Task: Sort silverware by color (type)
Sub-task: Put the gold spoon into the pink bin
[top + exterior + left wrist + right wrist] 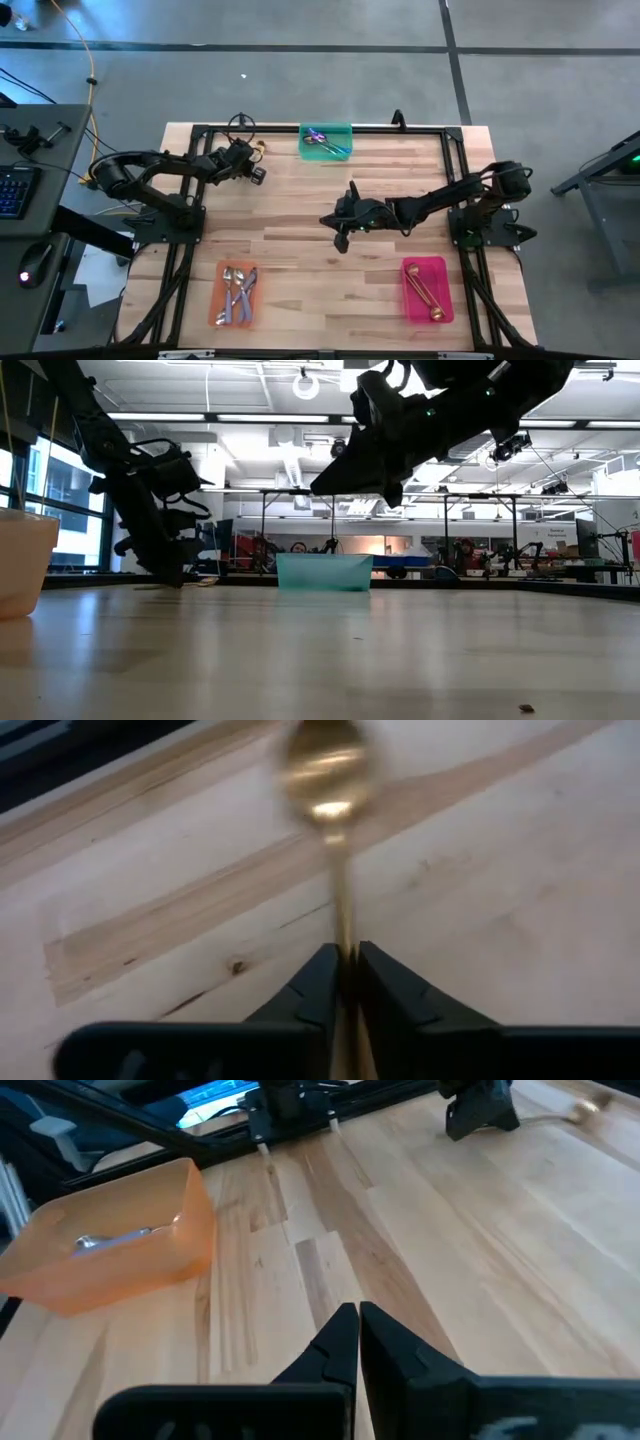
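Observation:
My left gripper (252,153) is at the table's far left and is shut on a gold spoon (326,765), whose bowl points away from the fingers. The right wrist view shows that spoon (575,1112) low over the wood; I cannot tell whether it touches. My right gripper (325,220) hangs shut and empty above the table's middle (320,487). Iridescent spoons (322,138) lie in the green tray (345,130). Silver spoons (238,290) lie in the orange tray (222,315), and gold spoons (425,290) in the pink tray (445,268). My left gripper pinches the gold spoon's slim handle (342,925) between its two fingers (315,985). The fingers lie along the handle, and the spoon runs straight out ahead of them to the bowl. The handle's rear end is hidden between the fingers.
The green tray (323,572) stands at the far edge, the orange tray (110,1250) near left and the pink tray near right. A black frame (300,128) borders the table. Bare wood (300,195) lies between the two arms. A keyboard and mouse sit on a desk off to the left.

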